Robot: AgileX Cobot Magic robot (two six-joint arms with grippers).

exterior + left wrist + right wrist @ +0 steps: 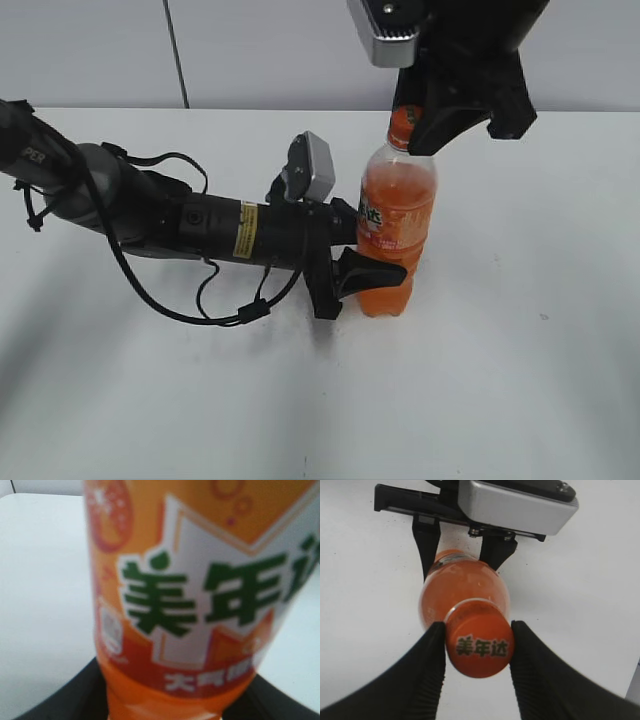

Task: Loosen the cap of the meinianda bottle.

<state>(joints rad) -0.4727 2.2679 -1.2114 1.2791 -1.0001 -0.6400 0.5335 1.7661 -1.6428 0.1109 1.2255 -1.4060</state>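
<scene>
Near the counter's far edge, the meinianda bottle (395,235), full so likely heavy and slick-walled, stands upright with the left gripper (372,272) closed on its ridged lower body while the right gripper (479,645) is opening around the cap's ribbed edge, the best purchase.

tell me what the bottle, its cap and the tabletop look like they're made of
Bottle: looks like clear, glossy plastic; the orange drink shows through the wall, and a printed orange-and-white label wraps it.
Cap: seems opaque orange plastic with a smooth top and printed green characters.
Tabletop: white and matte, with only soft shadows; possibly laminate or painted board, hard to tell.
</scene>
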